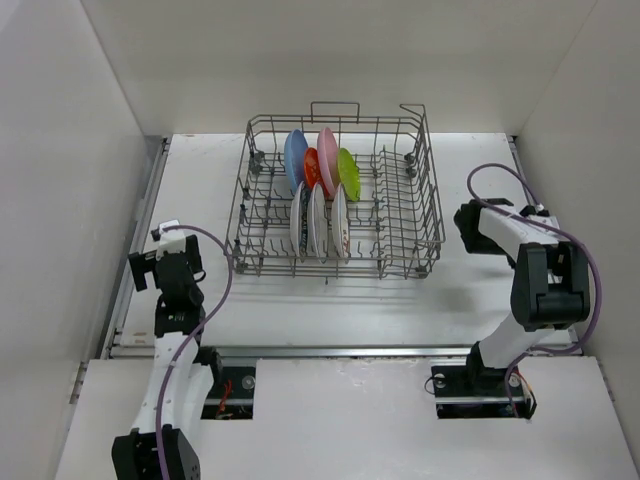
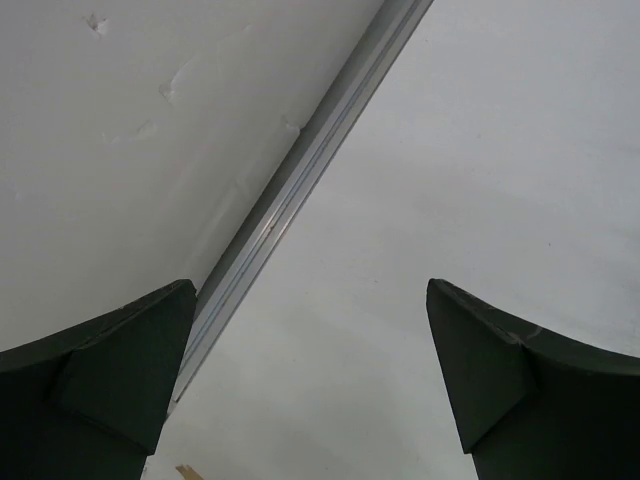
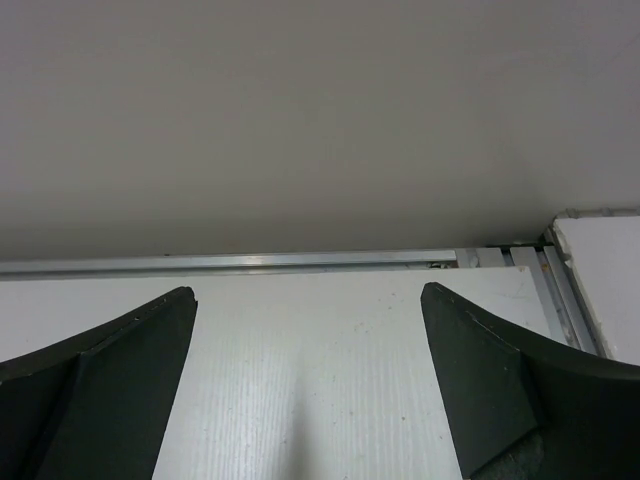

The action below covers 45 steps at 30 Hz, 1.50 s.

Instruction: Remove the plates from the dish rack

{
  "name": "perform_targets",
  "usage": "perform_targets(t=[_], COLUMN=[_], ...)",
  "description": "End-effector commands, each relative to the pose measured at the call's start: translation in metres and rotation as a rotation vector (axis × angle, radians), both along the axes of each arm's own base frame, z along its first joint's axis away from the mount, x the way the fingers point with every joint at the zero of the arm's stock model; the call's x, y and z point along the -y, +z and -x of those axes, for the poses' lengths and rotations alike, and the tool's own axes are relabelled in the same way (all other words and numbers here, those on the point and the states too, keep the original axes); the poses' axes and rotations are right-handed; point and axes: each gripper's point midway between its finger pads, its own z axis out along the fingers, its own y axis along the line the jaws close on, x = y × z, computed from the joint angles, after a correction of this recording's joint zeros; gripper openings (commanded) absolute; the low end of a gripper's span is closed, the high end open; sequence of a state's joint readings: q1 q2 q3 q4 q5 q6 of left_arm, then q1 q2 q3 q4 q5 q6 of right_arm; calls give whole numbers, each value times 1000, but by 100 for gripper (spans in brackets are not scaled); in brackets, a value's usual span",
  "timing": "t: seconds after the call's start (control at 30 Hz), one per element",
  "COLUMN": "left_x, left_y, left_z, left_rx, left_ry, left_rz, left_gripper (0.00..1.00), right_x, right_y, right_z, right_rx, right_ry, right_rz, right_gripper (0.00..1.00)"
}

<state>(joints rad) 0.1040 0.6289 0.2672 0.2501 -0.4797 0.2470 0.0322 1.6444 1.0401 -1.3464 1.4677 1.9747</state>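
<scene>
**Rack partly full, both end effectors empty**

Far left: left end effector (image 2: 310, 292) wide open, nothing betw. jaws, aimed at side wall (image 2: 120, 120), well apart from dish rack (image 1: 400, 215). Mid surface (image 1: 300, 310): rack w/ plates upright on edge betw. tines (image 1: 392, 175). Back row, L to R: blue (image 1: 295, 158), orange-red (image 1: 312, 170), pink (image 1: 328, 155), lime-green (image 1: 348, 173). Front row: three larger white plates (image 1: 318, 222). Prob. stiff, smooth, slippery; small ones likely light, white ones heavier, maybe breakable. Best pinched at top rim, lifted straight up. Far right: right end effector (image 3: 307, 292) likewise wide open, empty. Lower rims lost behind wire; white plates edge-on, prints barely legible; rack absent from both wrist views.
</scene>
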Motion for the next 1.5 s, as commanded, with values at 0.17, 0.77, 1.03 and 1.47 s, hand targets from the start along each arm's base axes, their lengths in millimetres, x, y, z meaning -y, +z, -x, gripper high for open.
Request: perform_targets(t=[0.17, 0.77, 1.03, 1.47], left_x=[3, 161, 249, 300], left_y=[5, 207, 203, 143], left_z=[-2, -101, -188, -268], left_rx=[38, -510, -422, -372], left_ry=[-17, -840, -863, -673], left_rz=[-8, 433, 350, 85], left_gripper=[100, 100, 92, 56], right_x=[8, -200, -206, -202], right_y=[84, 271, 201, 123], right_z=[-27, -171, -195, -204], right_rx=[-26, 320, 91, -132], right_ry=[42, 1454, 1430, 1350], right_rz=[149, -192, -312, -340], right_gripper=[100, 100, 97, 92])
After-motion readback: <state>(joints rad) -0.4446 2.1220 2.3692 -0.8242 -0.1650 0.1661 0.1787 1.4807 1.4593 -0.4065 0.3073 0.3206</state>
